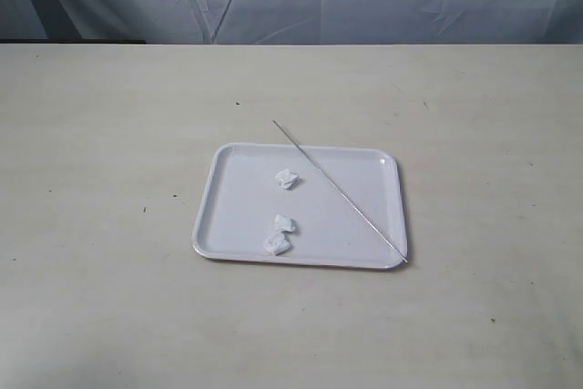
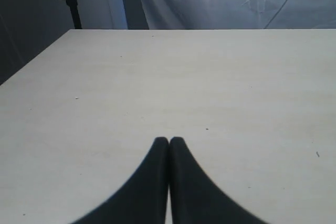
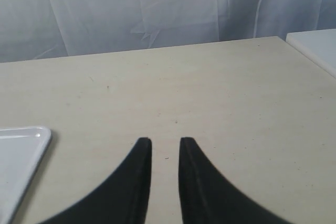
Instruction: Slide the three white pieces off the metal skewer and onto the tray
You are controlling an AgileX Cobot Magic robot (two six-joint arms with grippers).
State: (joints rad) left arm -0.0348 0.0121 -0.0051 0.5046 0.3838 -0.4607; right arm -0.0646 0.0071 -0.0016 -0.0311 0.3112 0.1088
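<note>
Your left gripper (image 2: pixel 168 141) is closed, fingertips touching, with nothing held, over the table (image 2: pixel 210 77). Your right gripper (image 3: pixel 165 141) stands slightly parted and holds nothing. All 3 white pieces (image 1: pixel 287 179) lie on the tray (image 1: pixel 241 202), off the metal skewer (image 1: pixel 339 191), which rests diagonally across the tray's right side.

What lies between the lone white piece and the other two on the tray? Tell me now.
Nothing but bare tray. The exterior view shows an empty strip between the lone white piece and the other two; the skewer passes beside it.
</note>
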